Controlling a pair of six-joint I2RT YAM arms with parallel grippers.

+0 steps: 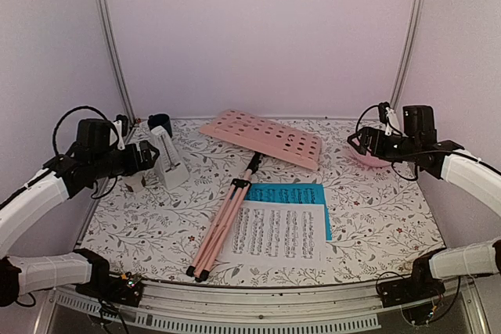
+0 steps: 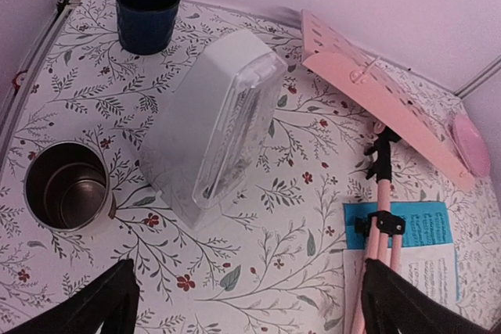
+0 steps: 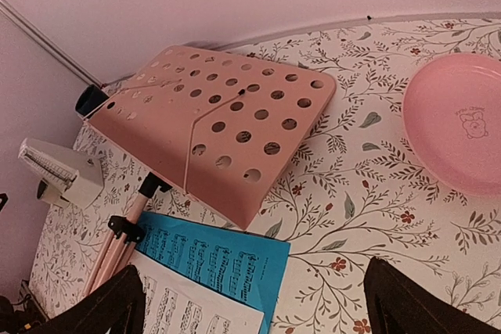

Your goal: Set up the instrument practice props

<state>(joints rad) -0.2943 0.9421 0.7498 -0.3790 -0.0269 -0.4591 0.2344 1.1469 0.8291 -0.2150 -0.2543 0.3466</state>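
Stand [image 1: 262, 140] one (lying flat), sheets [image 1: 275, 234] two, metronome [image 1: 167, 160] one

One music stand [image 1: 266, 138], two sheets [image 1: 275, 234], one metronome [image 1: 168, 160], two cups [image 2: 147, 13], one plate [image 3: 458, 131]

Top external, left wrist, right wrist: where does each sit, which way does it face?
Top external: above and behind the bases, looking down on the floral table; both arms show, left tool and right tool open.
Left wrist: on the left arm, looking down at the white pyramid metronome; left fingers show.
Right wrist: on the right arm, facing the pink perforated music stand and pink plate; right fingers show.
Shared: both wrist views catch stand, metronome and bright blue music sheet.
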